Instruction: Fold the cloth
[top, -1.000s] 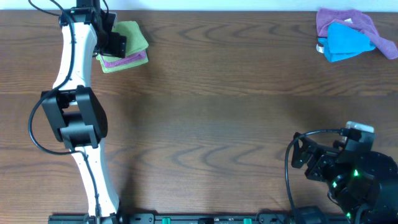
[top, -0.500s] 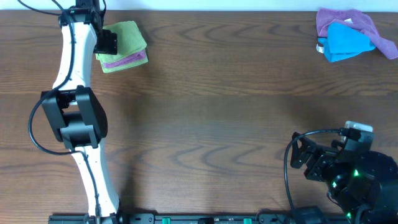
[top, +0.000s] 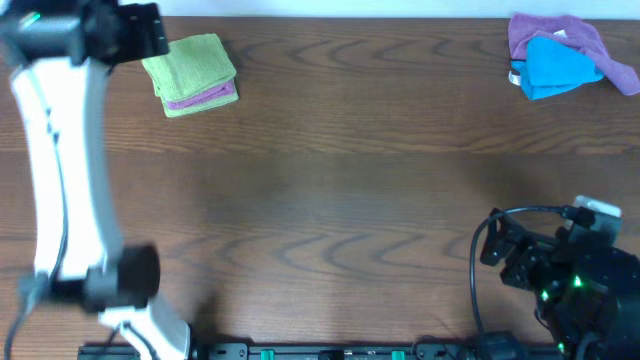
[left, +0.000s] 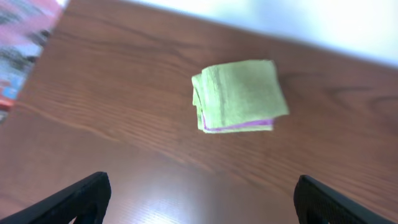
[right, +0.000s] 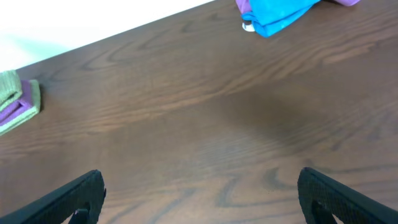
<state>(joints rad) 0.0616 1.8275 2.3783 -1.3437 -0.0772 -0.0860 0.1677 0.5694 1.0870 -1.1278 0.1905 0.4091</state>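
Note:
The lime yellow-green cloth lies folded small on top of a stack at the table's far left, over a purple cloth and a green one beneath. It also shows in the left wrist view, squarely folded. No tag is visible. My left gripper is open and empty, raised just left of the stack; its fingers are spread wide above bare wood. My right gripper is open and empty near the front right; its fingers hang over bare table.
A purple cloth with a bright blue cloth on it lies crumpled at the far right corner, also seen in the right wrist view. The table's far edge runs just behind both piles.
My left arm has lifted off the stack and swung left and up, leaving the folded cloth on top. The right arm has shifted slightly to the right.

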